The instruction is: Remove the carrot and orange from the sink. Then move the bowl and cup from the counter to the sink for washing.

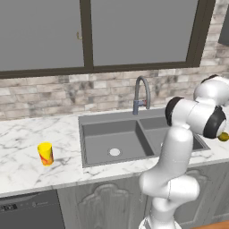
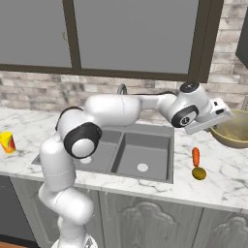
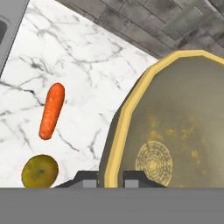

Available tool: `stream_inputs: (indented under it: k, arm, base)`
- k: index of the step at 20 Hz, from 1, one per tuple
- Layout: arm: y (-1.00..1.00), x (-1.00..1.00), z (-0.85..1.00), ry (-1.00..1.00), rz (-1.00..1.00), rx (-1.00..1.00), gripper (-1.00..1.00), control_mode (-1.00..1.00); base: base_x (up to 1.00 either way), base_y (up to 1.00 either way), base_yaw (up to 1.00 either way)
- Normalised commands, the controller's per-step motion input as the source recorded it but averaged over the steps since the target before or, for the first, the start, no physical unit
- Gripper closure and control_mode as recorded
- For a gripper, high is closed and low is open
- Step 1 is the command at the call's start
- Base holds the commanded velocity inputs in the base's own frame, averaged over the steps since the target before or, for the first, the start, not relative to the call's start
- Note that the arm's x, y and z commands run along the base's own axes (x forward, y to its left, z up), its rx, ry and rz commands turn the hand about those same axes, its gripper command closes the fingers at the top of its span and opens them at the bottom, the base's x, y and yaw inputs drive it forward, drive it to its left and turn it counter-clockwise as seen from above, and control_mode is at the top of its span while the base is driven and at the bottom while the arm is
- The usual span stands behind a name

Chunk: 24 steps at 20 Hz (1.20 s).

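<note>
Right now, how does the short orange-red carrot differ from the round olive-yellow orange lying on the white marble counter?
The orange-red carrot is a long tapered stick; the olive-yellow orange is a round ball. The carrot is bright and uniform in colour; the orange is dull with darker blotches. The carrot lies nearer the brick wall, the orange nearer the counter's front edge. Both rest apart on the marble counter, between the dark grey sink and the tan bowl.

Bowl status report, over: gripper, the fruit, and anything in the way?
Gripper open at bowl rim, bowl on counter. Carrot and orange out on counter beside sink. Cup waiting left of sink. Nothing blocking.
</note>
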Motion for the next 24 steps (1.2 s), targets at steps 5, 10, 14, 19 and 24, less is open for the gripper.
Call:
stream_inputs:
  k: [5, 10, 14, 19, 24]
  arm:
    - [0.3, -0.22, 0.12, 0.02, 0.14, 0.0, 1.0, -1.0]
    - [0.28, -0.23, 0.09, 0.0, 0.12, 0.0, 1.0, -1.0]
    - [0.28, -0.24, 0.04, 0.0, 0.09, 0.0, 1.0, -1.0]
    - [0.28, -0.24, 0.0, 0.04, 0.06, 0.02, 1.0, -1.0]
    - [0.24, -0.29, 0.0, -0.01, 0.02, 0.0, 1.0, -1.0]
  base:
    - [0.0, 0.0, 0.0]
    - [0.0, 0.0, 0.0]
    - [0.0, 0.0, 0.0]
    - [0.0, 0.0, 0.0]
    - [0.0, 0.0, 0.0]
